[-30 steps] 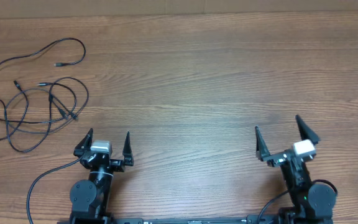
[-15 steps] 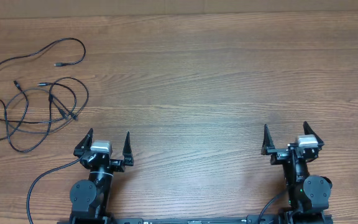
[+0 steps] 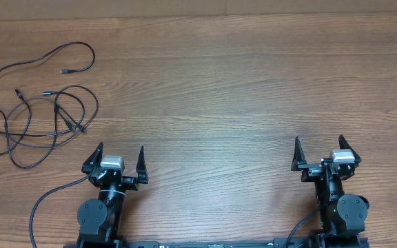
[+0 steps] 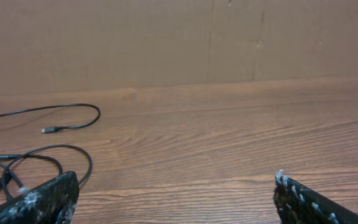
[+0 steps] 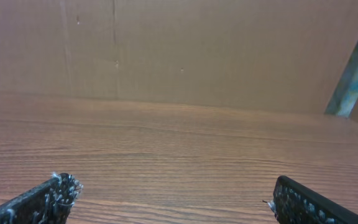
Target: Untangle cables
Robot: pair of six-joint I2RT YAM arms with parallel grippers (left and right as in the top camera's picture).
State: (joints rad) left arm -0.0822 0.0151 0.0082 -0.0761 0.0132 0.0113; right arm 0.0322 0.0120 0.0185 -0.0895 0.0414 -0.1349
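Note:
The cables (image 3: 47,114) are thin black cords with small plugs, lying in a loose tangle of loops at the table's far left. In the left wrist view part of the tangle (image 4: 48,152) shows at the left, with one plug end on the wood. My left gripper (image 3: 121,153) is open and empty near the front edge, to the right of and nearer than the tangle. My right gripper (image 3: 318,146) is open and empty at the front right, far from the cables. In the right wrist view no cable shows.
A brown cardboard wall (image 4: 179,37) stands along the table's far edge. A thicker black wire (image 3: 47,200) runs from the left arm's base at the front left. A greenish post (image 5: 353,62) stands at the far right.
My right gripper has come down a little and turned straight. The left arm and the cables have not moved.

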